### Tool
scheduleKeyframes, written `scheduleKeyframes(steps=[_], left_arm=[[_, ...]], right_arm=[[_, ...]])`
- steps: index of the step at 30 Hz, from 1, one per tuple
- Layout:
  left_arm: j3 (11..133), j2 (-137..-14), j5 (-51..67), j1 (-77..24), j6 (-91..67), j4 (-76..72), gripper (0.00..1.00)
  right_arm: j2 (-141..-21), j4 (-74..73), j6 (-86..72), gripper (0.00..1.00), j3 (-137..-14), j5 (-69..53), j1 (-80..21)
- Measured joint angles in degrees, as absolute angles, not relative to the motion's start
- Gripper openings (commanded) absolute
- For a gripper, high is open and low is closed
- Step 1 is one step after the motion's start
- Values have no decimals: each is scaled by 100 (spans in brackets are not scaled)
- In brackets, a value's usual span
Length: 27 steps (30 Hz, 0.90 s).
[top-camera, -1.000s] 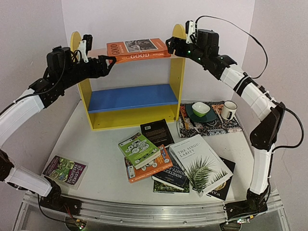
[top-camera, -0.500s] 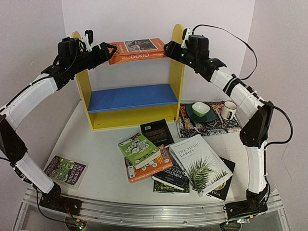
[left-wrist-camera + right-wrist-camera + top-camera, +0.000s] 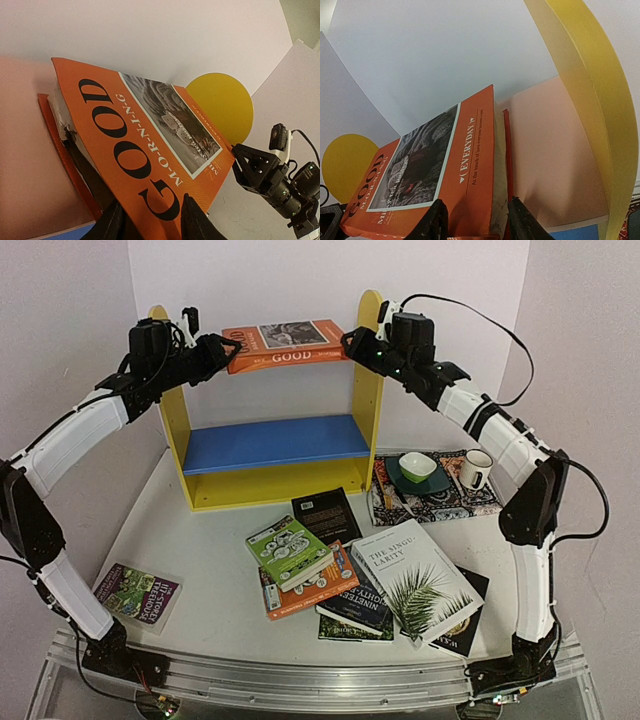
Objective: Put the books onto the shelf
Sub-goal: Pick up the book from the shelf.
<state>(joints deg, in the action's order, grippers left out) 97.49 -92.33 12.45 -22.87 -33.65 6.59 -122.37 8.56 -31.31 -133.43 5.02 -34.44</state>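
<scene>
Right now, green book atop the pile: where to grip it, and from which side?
Probably its left edge, coming in low from the left. The green book lies flat on the orange book beneath, and that edge seems to overhang it, leaving room to get one finger under and one on the cover.

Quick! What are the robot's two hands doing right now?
Left gripper: closed on one end of the orange paperback book.
Right gripper: closed on the other end of that book.
</scene>
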Motion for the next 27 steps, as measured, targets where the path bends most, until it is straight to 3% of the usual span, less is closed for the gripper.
scheduleKeyframes(steps=[8, 18, 21, 24, 27], left_arm=[[9738, -9216, 1376, -2191, -3433, 757, 0], [9011, -8182, 1621, -2220, -3138, 749, 0], [8705, -7800, 1876, -2250, -3127, 755, 0], [8252, -7378, 2099, -2276, -3133, 755, 0], [7603, -6871, 2137, -2283, -3159, 744, 0]], right_arm=[[-11848, 906, -3433, 13, -12763, 152, -3393], [-10921, 1033, -3277, 4, -11448, -438, -3472], [-10665, 1081, -3247, 9, -11144, -720, -3518], [-10289, 1149, -3208, 27, -10691, -950, -3625], [-9751, 1205, -3166, 36, -9994, -1052, -3730]])
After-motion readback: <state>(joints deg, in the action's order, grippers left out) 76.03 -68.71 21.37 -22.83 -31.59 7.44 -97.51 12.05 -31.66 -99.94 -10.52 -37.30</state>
